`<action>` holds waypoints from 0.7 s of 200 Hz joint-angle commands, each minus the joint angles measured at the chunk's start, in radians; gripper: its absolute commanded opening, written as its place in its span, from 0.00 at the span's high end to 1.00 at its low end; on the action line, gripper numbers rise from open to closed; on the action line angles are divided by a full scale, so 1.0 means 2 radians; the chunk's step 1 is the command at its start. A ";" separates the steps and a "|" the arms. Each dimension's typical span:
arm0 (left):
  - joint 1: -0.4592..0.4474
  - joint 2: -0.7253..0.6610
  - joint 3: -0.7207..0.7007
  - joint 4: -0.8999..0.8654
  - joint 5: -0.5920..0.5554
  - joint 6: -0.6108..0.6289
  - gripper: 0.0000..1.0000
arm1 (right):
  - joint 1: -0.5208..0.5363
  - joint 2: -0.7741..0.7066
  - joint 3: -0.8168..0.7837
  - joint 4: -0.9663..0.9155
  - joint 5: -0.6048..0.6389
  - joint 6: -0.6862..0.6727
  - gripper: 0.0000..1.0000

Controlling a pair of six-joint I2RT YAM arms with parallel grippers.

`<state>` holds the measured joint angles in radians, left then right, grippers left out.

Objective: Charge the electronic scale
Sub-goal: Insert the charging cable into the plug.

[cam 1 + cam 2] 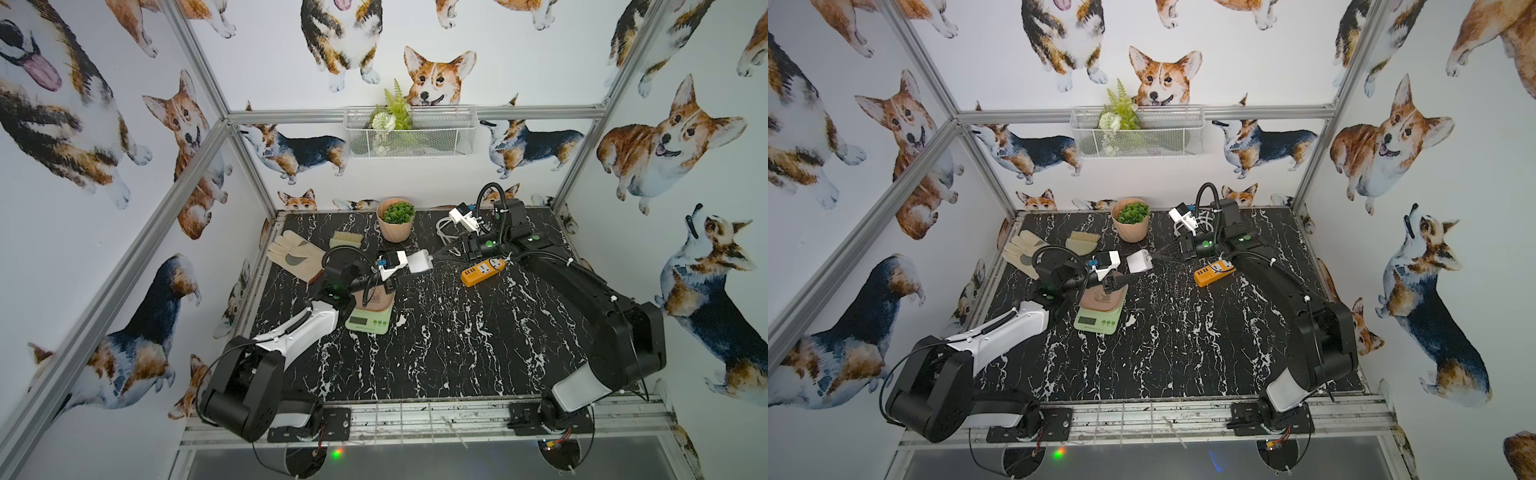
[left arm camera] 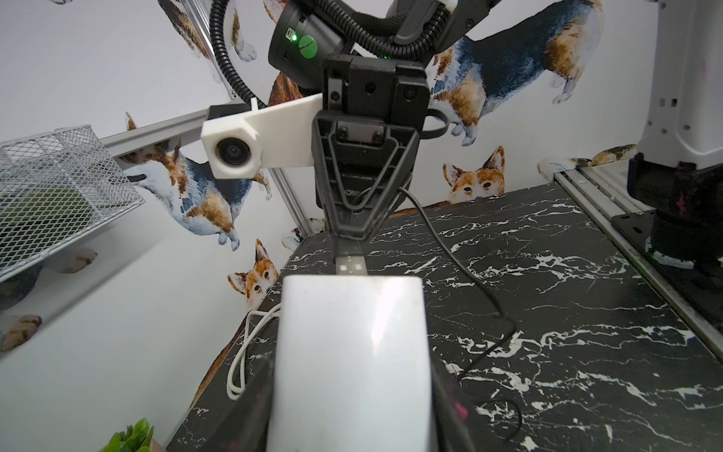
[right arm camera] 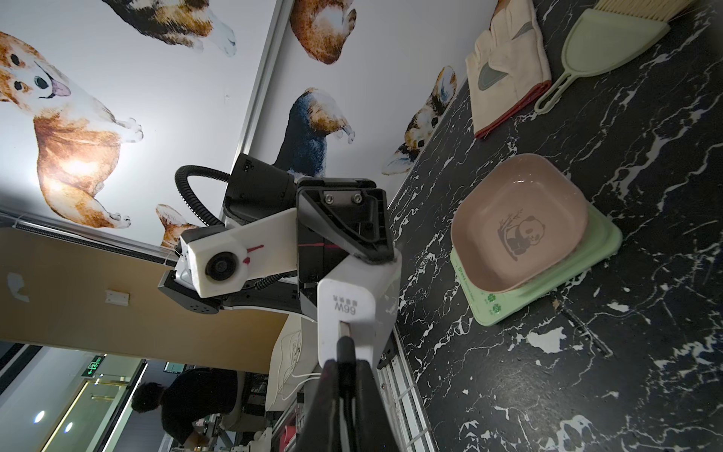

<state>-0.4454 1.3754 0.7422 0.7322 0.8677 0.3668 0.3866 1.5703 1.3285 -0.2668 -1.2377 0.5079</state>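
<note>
The electronic scale [image 1: 368, 323] [image 1: 1096, 323] [image 3: 547, 291] is pale green and sits on the black marble table. Its pink panda dish [image 3: 520, 231] is on top, partly hidden under my left arm in both top views. Just beyond the scale, my left gripper [image 1: 409, 270] [image 2: 352, 415] is shut on a white charger adapter [image 1: 420, 262] [image 2: 352, 352] [image 3: 354, 309], held in the air. My right gripper [image 1: 436, 257] [image 3: 346, 377] is shut on a black USB plug [image 2: 351, 267]. The plug's tip sits in the adapter's port, with part of its metal shell showing outside.
An orange power strip [image 1: 482, 271] lies under my right arm, with a white cord [image 1: 445, 232] coiled behind it. A potted plant [image 1: 395, 218], glove [image 1: 295, 253] and brush [image 1: 345, 240] stand at the back. A black cable [image 2: 469, 274] trails over the table.
</note>
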 commanded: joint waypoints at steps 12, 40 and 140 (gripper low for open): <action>-0.001 0.002 0.009 0.004 0.013 0.010 1.00 | 0.003 0.001 0.007 -0.013 0.020 -0.008 1.00; -0.002 0.003 0.013 0.000 0.007 0.005 1.00 | 0.004 0.003 0.016 -0.048 0.038 -0.032 1.00; -0.023 0.002 0.034 -0.079 -0.060 0.061 1.00 | 0.018 0.016 0.043 -0.136 0.118 -0.064 1.00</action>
<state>-0.4709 1.3823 0.7799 0.5747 0.7692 0.4057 0.4080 1.5909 1.3952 -0.4438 -1.0698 0.4194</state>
